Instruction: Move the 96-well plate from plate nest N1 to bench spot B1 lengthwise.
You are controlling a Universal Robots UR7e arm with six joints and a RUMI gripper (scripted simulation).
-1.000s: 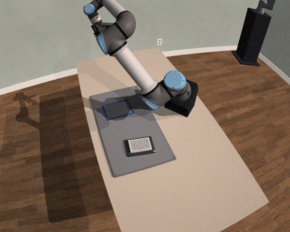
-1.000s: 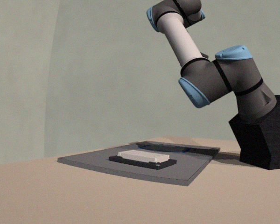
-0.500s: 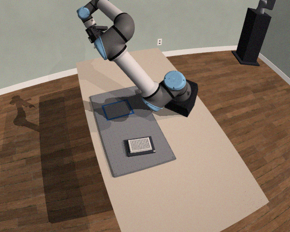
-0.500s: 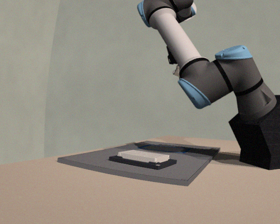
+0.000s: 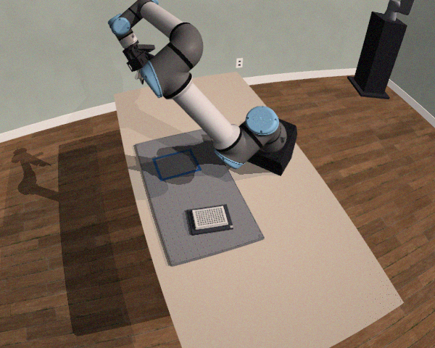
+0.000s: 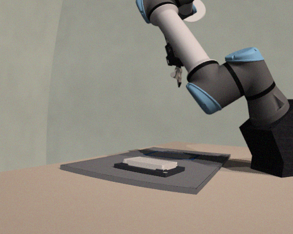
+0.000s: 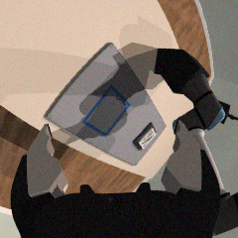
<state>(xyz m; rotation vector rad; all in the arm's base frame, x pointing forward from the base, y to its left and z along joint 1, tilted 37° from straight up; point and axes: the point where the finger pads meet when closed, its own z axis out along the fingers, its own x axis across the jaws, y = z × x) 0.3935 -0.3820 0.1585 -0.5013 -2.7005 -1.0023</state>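
Note:
The white 96-well plate (image 5: 210, 217) sits in the black plate nest (image 5: 209, 221) on the near part of the grey mat (image 5: 195, 194). It also shows in the exterior view (image 6: 150, 163) and, small, in the wrist view (image 7: 146, 137). The blue taped outline (image 5: 176, 164) lies on the far part of the mat, empty and in the arm's shadow; the wrist view shows it too (image 7: 106, 110). My gripper (image 5: 138, 72) hangs high above the table's far end, well away from the plate. Its two fingers stand wide apart with nothing between them (image 7: 116, 159).
The arm's black base (image 5: 275, 149) stands on the table to the right of the mat. The lower arm link (image 5: 206, 112) slants over the mat's far right corner. A black pedestal (image 5: 378, 52) stands on the floor at the far right.

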